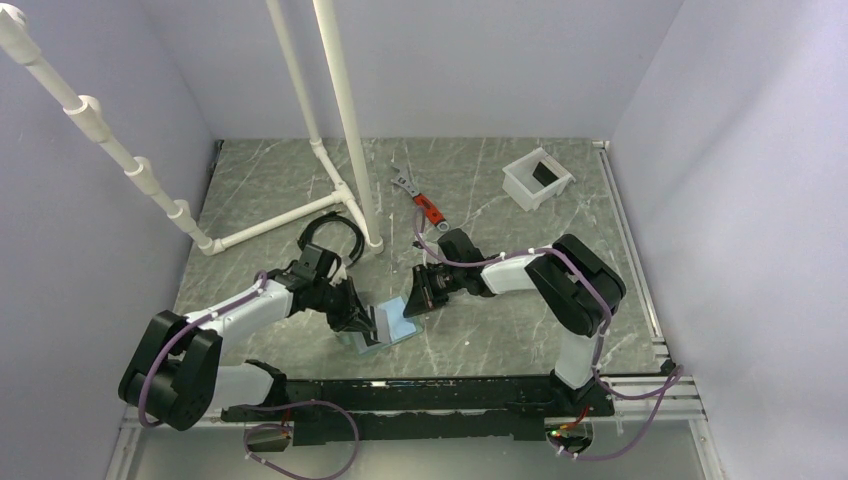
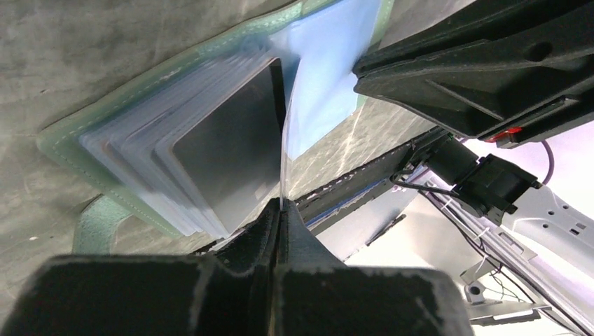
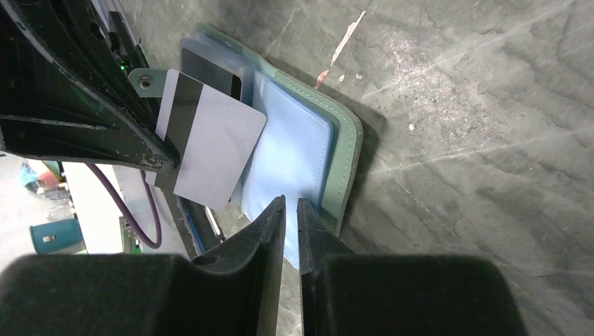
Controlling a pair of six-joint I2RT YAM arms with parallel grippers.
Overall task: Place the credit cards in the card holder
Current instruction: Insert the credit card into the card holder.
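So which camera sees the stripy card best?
The right wrist view: the card faces it, dark stripe plain, pinched by the left gripper. The left wrist view sees only its thin edge; the top view, a tiny pale sliver.

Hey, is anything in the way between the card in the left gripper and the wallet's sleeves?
Nothing visible. The card, pinched by the left gripper, hangs right at the card holder's clear sleeves; the right gripper sits aside at the blue page's edge.

Left gripper [image 2: 281, 208] pinching thin card [image 2: 284, 164] edge-on, open card holder [image 2: 57, 138] beneath.
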